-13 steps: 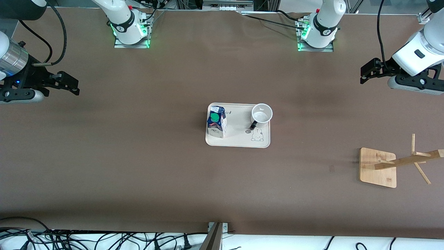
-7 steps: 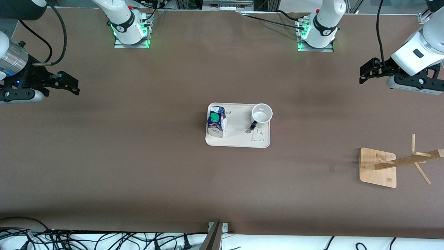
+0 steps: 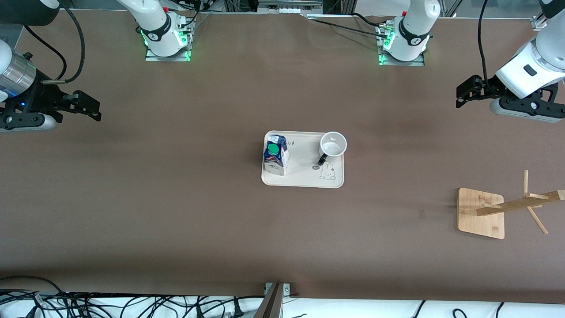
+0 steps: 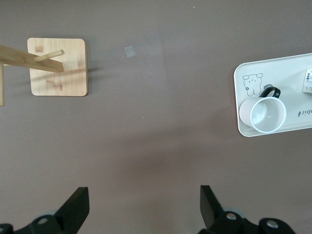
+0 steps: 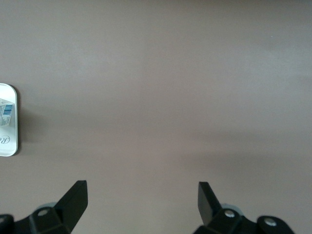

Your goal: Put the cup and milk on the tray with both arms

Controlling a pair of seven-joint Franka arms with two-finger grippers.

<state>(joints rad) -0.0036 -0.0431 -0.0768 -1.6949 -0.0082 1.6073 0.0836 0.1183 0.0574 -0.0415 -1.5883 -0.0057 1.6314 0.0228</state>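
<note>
Front view first: the tray (image 3: 304, 179) sits mid-table, and both of the task's things are on it. The milk (image 3: 275, 155) stands upright at the tray's end toward the right arm, the cup (image 3: 333, 146) stands mouth up at the end toward the left arm, handle turned toward the front camera. By my reading the placing is done, so what matters now is clearance. The right tool (image 3: 84, 106) hangs over bare table well apart from the tray, jaws spread and empty. The left tool (image 3: 468, 91) hangs over the table at its own arm's end, also spread and empty; the cup is the tray item nearer to it. A wooden stand (image 3: 481, 213) sits well apart from the tray, nearer the front camera.

Left wrist view: tool (image 4: 144, 204) fingers wide, nothing between them. Tray (image 4: 243, 119) corner and cup (image 4: 267, 114) in sight, stand (image 4: 57, 67) apart from them.

Right wrist view: tool (image 5: 142, 200) gaping, empty. Plain brown table (image 5: 161, 87) under it, flat and bare, with only the tray's (image 5: 12, 146) edge showing and a sliver of the milk (image 5: 6, 113).
</note>
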